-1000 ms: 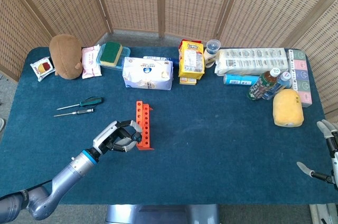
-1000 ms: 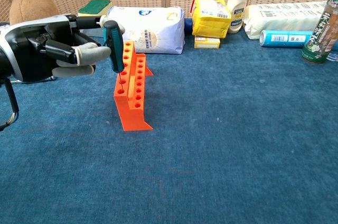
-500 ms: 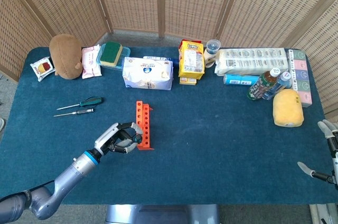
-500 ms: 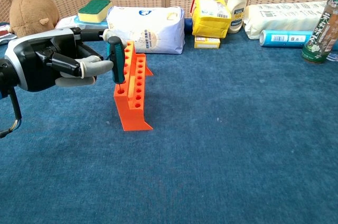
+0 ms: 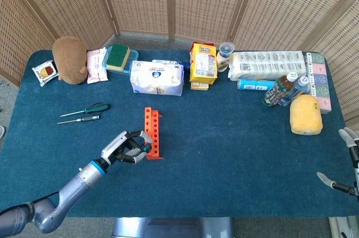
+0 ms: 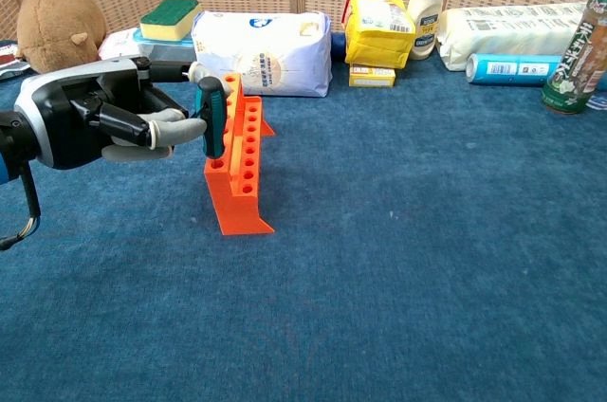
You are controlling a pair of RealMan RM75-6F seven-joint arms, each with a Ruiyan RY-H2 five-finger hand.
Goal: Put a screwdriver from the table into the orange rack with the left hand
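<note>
Item recorded mid-insertion: the screwdriver [image 6: 210, 118], green-handled, stood upright with its shaft already down in a hole at the near end of the orange rack [image 6: 239, 163], the handle sitting just above the rack's top face. Whether the shaft had bottomed out could not be told. Judged status: placement nearly complete; what remained was to seat the tool fully if needed, let go, and draw the arm clear without tipping the rack. The left robot hand [image 6: 114, 121] held the handle between thumb and fingers, the fingers curled around it from the left side; in the head view the same left robot hand [image 5: 127, 148] lay against the rack's near end. The rack itself stood on the blue desk [image 5: 224, 137], roughly centre-left. Two further screwdrivers [image 5: 84, 113] lay side by side on the desk, well to the left of the rack, untouched. The right robot hand [image 5: 343, 162] showed only at the far right edge of the head view, fingers apart, holding nothing. Risk noted: the rack looked light and narrow-footed, so a sideways pull on release could topple it.
</note>
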